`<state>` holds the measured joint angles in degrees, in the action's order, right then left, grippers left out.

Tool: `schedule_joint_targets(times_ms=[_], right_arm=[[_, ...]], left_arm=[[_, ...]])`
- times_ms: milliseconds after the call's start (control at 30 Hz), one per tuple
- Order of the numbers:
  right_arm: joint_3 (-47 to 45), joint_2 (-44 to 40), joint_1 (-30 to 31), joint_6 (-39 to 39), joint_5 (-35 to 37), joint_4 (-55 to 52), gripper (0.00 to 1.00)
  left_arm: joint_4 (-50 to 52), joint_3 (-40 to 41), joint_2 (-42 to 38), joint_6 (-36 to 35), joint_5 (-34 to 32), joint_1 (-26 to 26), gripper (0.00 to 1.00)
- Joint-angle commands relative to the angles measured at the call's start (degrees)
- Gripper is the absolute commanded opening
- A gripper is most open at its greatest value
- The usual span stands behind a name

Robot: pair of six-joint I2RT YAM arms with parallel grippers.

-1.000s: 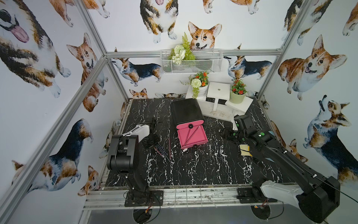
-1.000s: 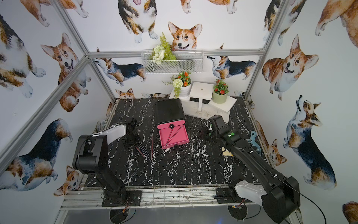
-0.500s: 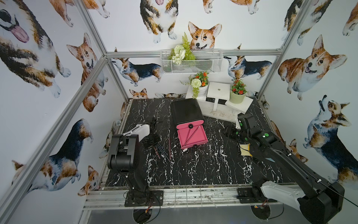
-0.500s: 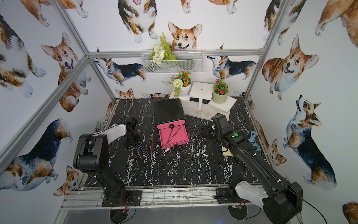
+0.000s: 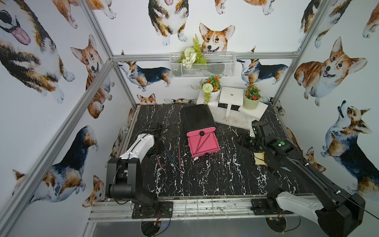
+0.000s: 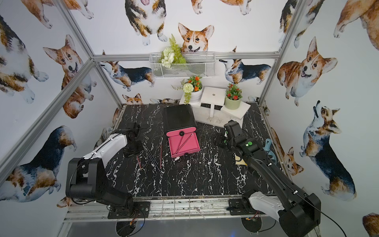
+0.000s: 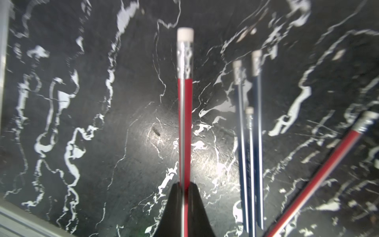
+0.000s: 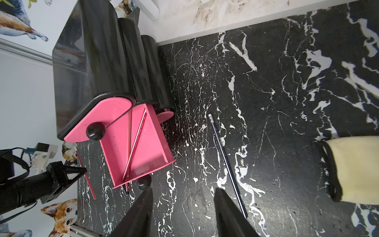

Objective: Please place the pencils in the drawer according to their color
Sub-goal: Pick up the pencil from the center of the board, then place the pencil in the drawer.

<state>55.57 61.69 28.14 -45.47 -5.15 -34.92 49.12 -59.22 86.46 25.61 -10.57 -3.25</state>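
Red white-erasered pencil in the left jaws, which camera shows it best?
Left wrist: the red pencil fills the frame, from eraser to the shut left jaws. Both top views show a thin sliver; right wrist, a small red line.

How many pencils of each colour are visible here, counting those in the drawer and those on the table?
red pencils: 4 (2 in the drawer, 1 in the left gripper, 1 on the table)
blue pencils: 4 (all on the table)
green pencils: 0 visible
Total: 8
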Motion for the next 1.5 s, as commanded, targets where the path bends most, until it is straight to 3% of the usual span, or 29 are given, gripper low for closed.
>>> schedule_joint_targets(times_ms=[0, 200, 433, 667, 833, 1300, 1467], right_arm=[[-0.11, -0.34, 0.07, -0.4, 0.4, 0.04, 0.54], [-0.85, -0.52, 0.05, -0.6, 0.24, 0.58, 0.54], [-1.87, -0.52, 0.07, -1.18, 0.21, 1.08, 0.54], [-2.22, -1.97, 0.03, -1.63, 2.13, 0.19, 0.54], [-2.42, -3.46, 0.0, -2.03, 3.5, -0.28, 0.54], [-3.88, -5.68, 0.02, -2.92, 3.83, -0.02, 0.54], [-3.9, -6.17, 0.07, -2.68, 3.78, -0.11, 0.55]], left_arm=[[2.14, -1.1, -3.37, -3.81, -1.26, -1.14, 0.0], [0.64, -3.99, -12.57, -9.57, 0.15, -6.48, 0.0], [-2.88, -10.01, -19.0, -19.6, 1.75, -21.59, 0.0], [-2.37, -16.24, -13.07, -26.14, 8.31, -32.85, 0.0], [-4.03, -18.9, -7.53, -28.17, 11.1, -37.52, 0.0], [1.22, -28.19, 10.29, -30.92, 8.54, -42.0, 0.0], [0.83, -28.31, 12.92, -31.68, 6.48, -42.51, 0.0]])
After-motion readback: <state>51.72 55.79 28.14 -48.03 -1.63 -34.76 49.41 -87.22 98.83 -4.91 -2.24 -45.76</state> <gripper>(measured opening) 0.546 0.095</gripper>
